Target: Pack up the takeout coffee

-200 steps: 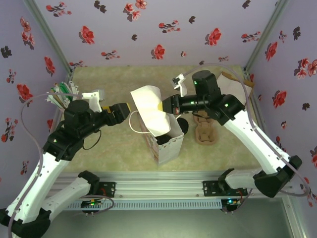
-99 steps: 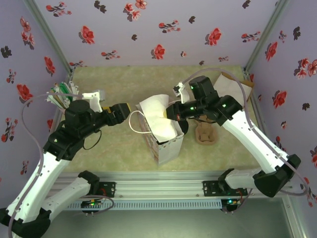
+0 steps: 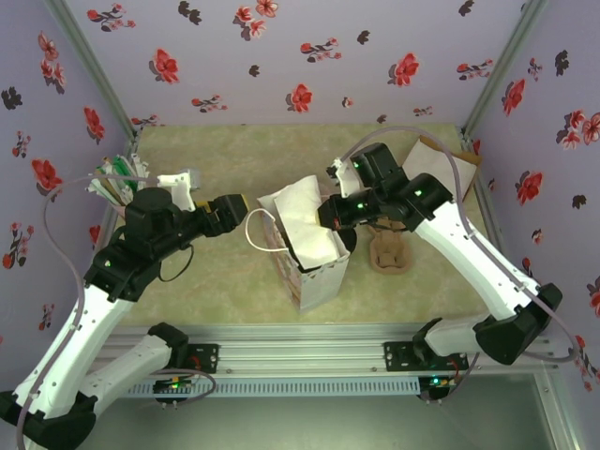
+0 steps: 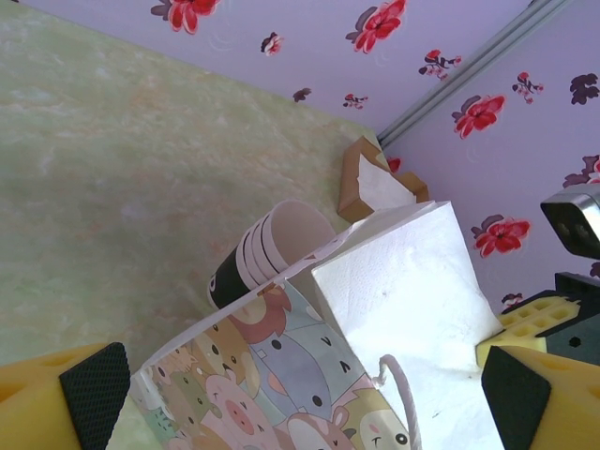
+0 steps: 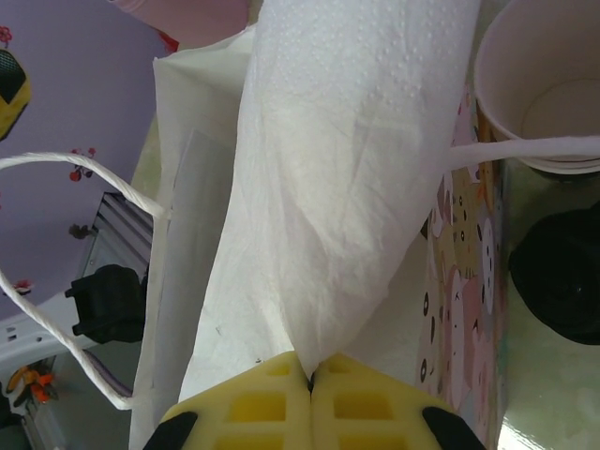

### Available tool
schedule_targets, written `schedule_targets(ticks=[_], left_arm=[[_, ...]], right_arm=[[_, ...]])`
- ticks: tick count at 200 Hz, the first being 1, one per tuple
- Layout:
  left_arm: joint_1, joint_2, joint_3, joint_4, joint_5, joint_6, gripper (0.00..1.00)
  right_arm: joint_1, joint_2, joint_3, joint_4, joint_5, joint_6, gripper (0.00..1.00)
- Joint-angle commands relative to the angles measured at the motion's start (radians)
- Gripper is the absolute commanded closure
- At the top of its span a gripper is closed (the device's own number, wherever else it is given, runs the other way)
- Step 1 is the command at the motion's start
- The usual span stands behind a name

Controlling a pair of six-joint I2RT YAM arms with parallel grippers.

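Over the bag point(image 3: 319, 277), the right hand point(image 5: 311, 371) pinches what seems a napkin point(image 5: 347, 178); left hand point(image 3: 242, 206) gapes

"What do the arms look like?"
"White shells on both the left arm point(image 3: 80, 319) and the right arm point(image 3: 487, 262), with black joints and tiny green lights."
"Any cables?"
"A thin grey cable point(image 3: 44, 220) loops along each."
"And the right gripper point(image 5: 311, 373)?"
"Yellow fingers point(image 5: 262, 408), waffle-gridded foam, with black corner caps."

Right end effector point(image 3: 325, 213) pinches napkin point(image 3: 296, 202).
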Motion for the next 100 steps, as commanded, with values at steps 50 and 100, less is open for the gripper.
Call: schedule_targets(ticks=[50, 100], left_arm=[[-0.006, 0.006, -0.007, 0.036, -0.018, -0.008, 0.01], [-0.007, 0.009, -0.007, 0.037, -0.018, -0.007, 0.01]], right_arm=[[0.116, 0.068, 0.082, -0.089, 0.139, -0.072, 1.00], [0.183, 0.122, 0.138, -0.150, 0.247, -0.104, 1.00]])
